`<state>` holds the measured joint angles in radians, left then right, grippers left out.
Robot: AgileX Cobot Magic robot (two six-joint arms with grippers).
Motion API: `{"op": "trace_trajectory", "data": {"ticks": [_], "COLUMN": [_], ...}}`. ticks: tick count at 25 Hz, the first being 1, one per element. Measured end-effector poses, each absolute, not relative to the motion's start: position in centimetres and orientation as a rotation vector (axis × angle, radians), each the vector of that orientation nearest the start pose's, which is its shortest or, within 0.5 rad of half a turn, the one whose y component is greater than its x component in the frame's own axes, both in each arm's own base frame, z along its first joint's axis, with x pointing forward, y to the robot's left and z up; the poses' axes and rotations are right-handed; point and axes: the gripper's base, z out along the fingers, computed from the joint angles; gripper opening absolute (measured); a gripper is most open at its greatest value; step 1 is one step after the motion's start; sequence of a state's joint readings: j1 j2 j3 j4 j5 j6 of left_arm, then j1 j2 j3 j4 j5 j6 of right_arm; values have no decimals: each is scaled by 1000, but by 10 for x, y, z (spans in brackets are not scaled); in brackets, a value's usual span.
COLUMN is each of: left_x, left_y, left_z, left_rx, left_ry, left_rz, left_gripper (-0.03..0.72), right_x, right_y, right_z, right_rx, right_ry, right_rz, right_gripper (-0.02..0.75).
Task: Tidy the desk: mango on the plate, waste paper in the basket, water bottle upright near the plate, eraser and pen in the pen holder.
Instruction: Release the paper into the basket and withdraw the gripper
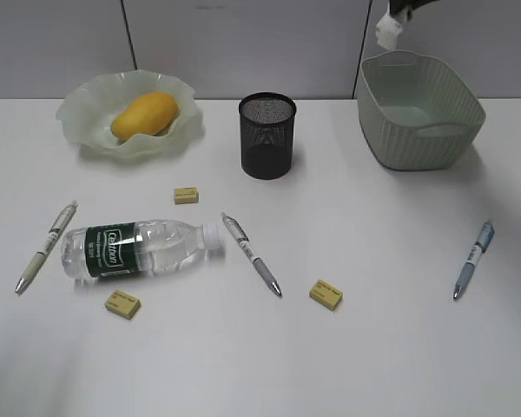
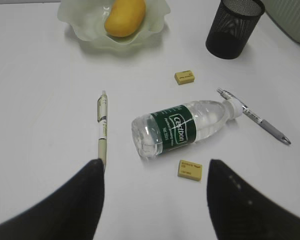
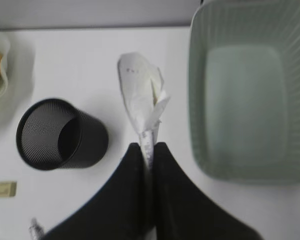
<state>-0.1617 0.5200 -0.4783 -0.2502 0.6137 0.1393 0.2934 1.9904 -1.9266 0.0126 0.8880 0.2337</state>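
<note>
The mango (image 1: 144,114) lies in the wavy green plate (image 1: 80,117) at the back left. The water bottle (image 1: 139,248) lies on its side on the desk (image 1: 373,347); it also shows in the left wrist view (image 2: 182,127). My right gripper (image 3: 148,149) is shut on the waste paper (image 3: 139,97), held high between the pen holder (image 3: 60,134) and the basket (image 3: 240,100); in the exterior view the paper (image 1: 388,31) hangs above the basket's (image 1: 421,130) left rim. My left gripper (image 2: 155,172) is open and empty above the desk, near an eraser (image 2: 190,169).
The black pen holder (image 1: 267,135) stands at back centre. Three yellow erasers (image 1: 186,195) (image 1: 122,303) (image 1: 326,294) lie on the desk. Pens lie at the left (image 1: 46,246), middle (image 1: 252,254) and right (image 1: 473,259).
</note>
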Motion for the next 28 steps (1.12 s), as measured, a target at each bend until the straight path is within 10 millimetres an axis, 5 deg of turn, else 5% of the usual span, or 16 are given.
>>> {"op": "trace_trajectory", "data": {"ticks": [4, 8, 14, 22, 25, 28], "left_x": [97, 97, 97, 97, 97, 97], "left_y": [-29, -29, -29, -29, -29, -29], "left_z": [283, 283, 283, 283, 283, 283], "left_rx": [186, 186, 186, 186, 185, 185], "left_ry": [2122, 2122, 2121, 2121, 2121, 2121], "left_rz": [-287, -287, -287, -287, -287, -287], "left_gripper": [491, 491, 491, 491, 491, 491], "right_x": [446, 459, 486, 508, 511, 513], "right_y": [124, 106, 80, 78, 79, 79], "right_z": [334, 323, 277, 212, 193, 183], "right_rx": [-98, -66, -8, 3, 4, 3], "right_ry": [2370, 2366, 2409, 2481, 2518, 2532], "right_rz": [138, 86, 37, 36, 32, 31], "right_gripper": [45, 45, 45, 60, 196, 495]}}
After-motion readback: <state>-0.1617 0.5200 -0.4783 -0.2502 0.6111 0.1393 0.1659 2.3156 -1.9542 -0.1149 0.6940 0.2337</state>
